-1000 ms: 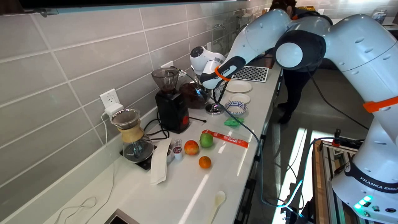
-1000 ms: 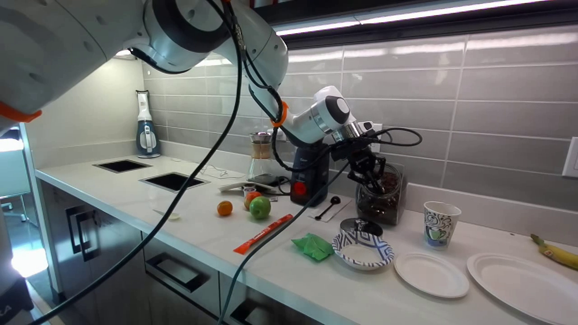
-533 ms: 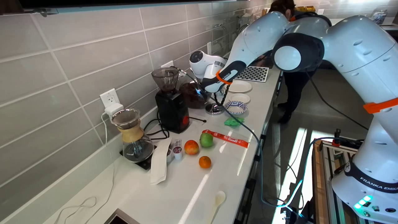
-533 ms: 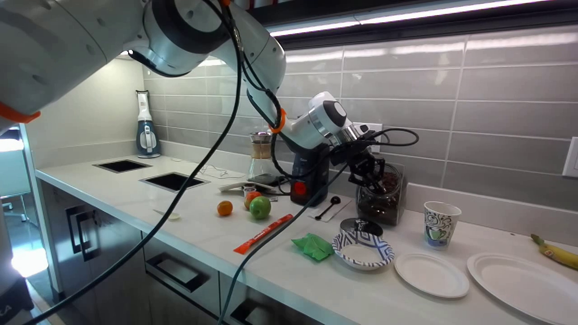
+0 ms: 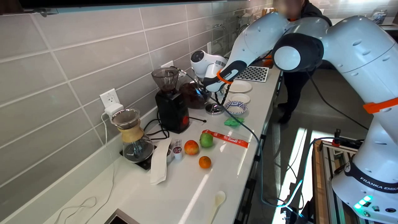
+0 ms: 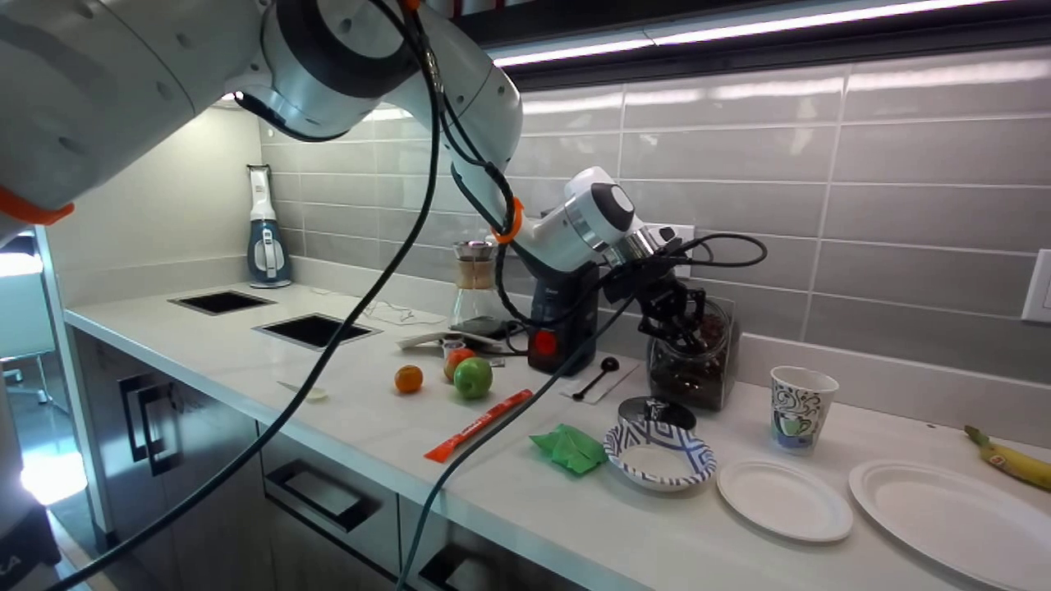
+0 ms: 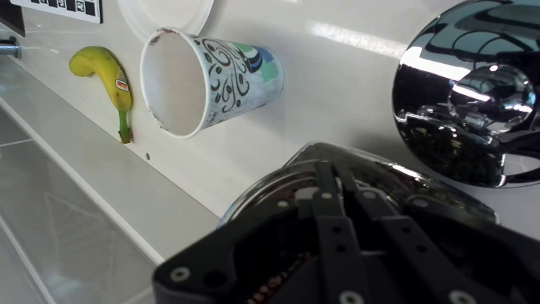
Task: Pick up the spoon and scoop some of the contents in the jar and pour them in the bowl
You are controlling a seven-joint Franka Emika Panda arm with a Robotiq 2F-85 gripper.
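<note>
The clear glass jar point(image 6: 696, 386), dark brown contents inside, stands against the wall with its slanted mouth facing outward. My gripper point(image 7: 334, 167) is shut at that mouth, its black fingers point(image 7: 325, 177) crossing the rim in the wrist view. Whether the tips reach inside I cannot tell. Nothing shows between them. A black spoon point(image 6: 597, 379) lies on a paper beside the black grinder, and a pale spoon point(image 5: 219, 199) rests near the counter's front edge. The bowl point(image 6: 661, 455), white with a blue pattern, sits in front of the jar.
A shiny dark lid point(image 7: 468, 97) lies between jar and bowl. To the jar's other side stand a paper cup point(image 6: 803, 408) and a small white plate point(image 6: 786, 501). The grinder point(image 6: 565, 316) is close to my wrist. A loose cable point(image 6: 484, 410) hangs across the counter.
The arm's upper links and wrist have sunk slightly, and the hand has shifted a touch at the jar's mouth. The person in the background has moved. Objects on the counter stay put.
</note>
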